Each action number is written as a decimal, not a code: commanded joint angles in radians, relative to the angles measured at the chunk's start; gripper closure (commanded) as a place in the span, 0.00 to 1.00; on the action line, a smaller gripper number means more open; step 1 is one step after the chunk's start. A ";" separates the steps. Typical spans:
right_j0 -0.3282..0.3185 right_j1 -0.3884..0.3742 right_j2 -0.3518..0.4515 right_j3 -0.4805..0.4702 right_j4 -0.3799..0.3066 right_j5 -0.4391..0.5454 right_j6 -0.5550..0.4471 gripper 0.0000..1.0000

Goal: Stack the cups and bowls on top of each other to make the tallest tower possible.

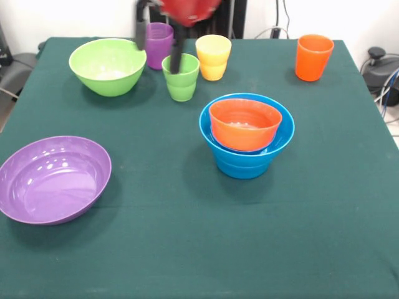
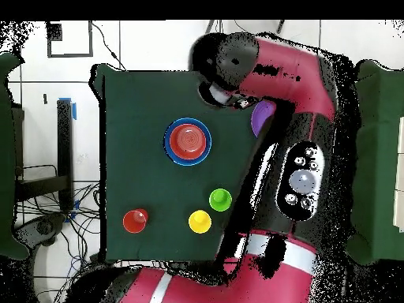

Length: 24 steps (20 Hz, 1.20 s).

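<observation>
Two dark fingers (image 1: 176,53) hang high in the air, nearer than the green cup, jaws spread wide, nothing held.
I'd centre over the cup, descend, then close evenly so it stays upright. My arm drops from the far edge; the tower (image 1: 247,134), orange bowl nested in blue, waits near-right.

You are looking across the green-clothed bench (image 1: 187,249) as the pincer (image 1: 159,43) is hanging high in front of the far row of cups, one finger (image 1: 176,56) lining up with the green cup (image 1: 181,78), the other finger (image 1: 141,34) lining up with the purple cup (image 1: 159,45). The yellow cup (image 1: 213,56) and orange cup (image 1: 313,56) are standing alongside. An orange bowl (image 1: 244,123) is nesting in a blue bowl (image 1: 247,146); lime bowl (image 1: 107,65) and purple bowl (image 1: 53,179) are sitting apart.
</observation>
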 commanded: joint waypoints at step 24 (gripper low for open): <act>-0.082 0.243 0.189 -0.253 -0.100 0.027 -0.495 0.00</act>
